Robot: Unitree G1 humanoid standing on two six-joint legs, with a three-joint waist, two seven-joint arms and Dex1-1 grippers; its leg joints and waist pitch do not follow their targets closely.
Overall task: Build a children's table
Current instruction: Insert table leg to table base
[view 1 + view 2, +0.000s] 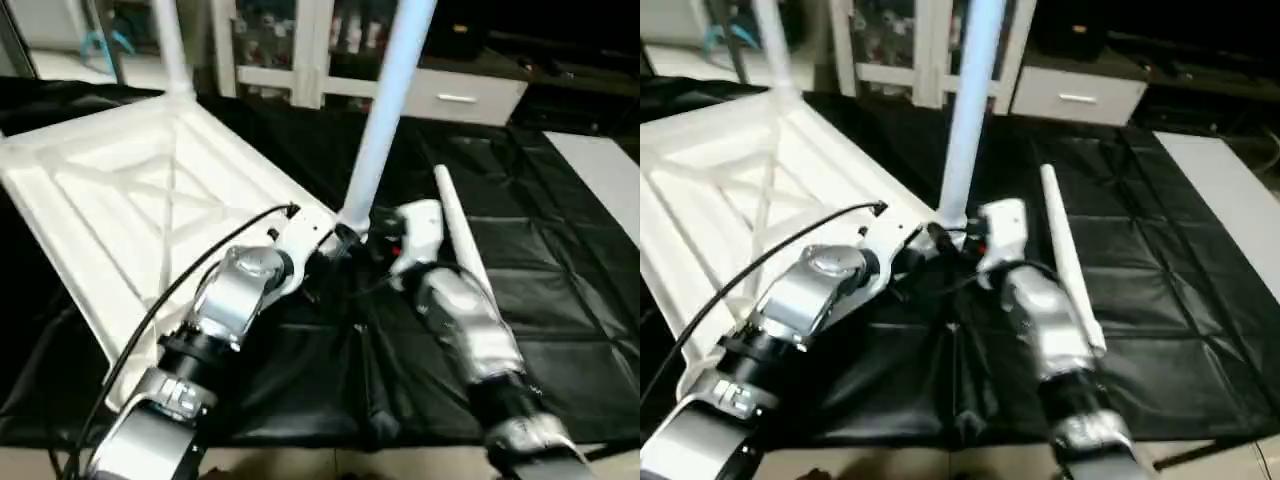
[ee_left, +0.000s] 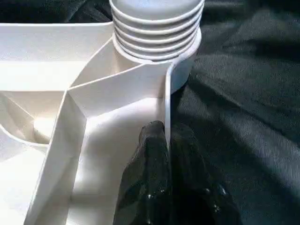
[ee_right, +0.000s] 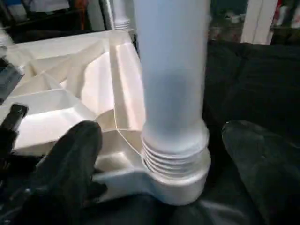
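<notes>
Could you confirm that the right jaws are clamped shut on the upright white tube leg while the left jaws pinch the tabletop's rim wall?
Not quite: the right gripper has open jaws, its black fingers standing apart on either side of the upright white tapered plastic tube leg, as the right wrist view shows. The left gripper does pinch the rim wall of the white square plastic tabletop.

head pair: you look forward-down over both forearms
wrists: you sit close, both facing the near corner socket [image 3: 176,180]
</notes>
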